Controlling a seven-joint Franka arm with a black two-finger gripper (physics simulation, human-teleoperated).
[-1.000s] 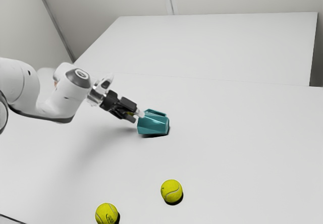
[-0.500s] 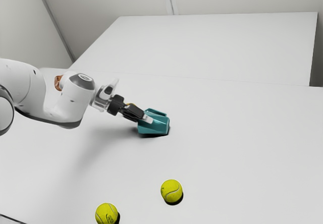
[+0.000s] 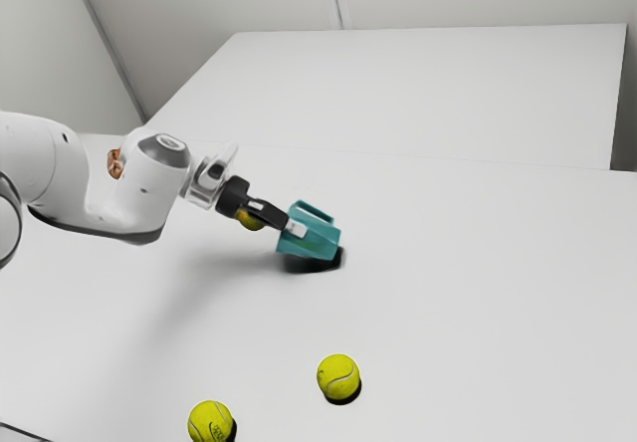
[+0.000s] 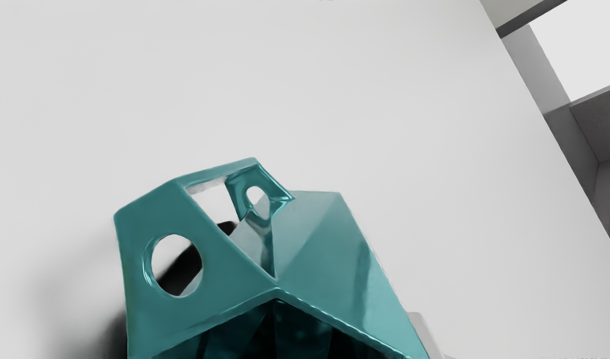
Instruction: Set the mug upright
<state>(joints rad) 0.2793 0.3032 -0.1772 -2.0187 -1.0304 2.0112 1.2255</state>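
While the pincer [image 3: 298, 230], partly open, grips the tilted mug [image 3: 322, 242], its hollow [image 4: 301, 326] looks dark; contents unclear.

Mug [image 4: 330, 259] from high side, close wrist

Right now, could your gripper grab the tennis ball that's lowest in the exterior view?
Probably not: my gripper looks busy holding the tilted teal mug. Nothing seems to cover that tennis ball, so with the mug let go, the way looks free.
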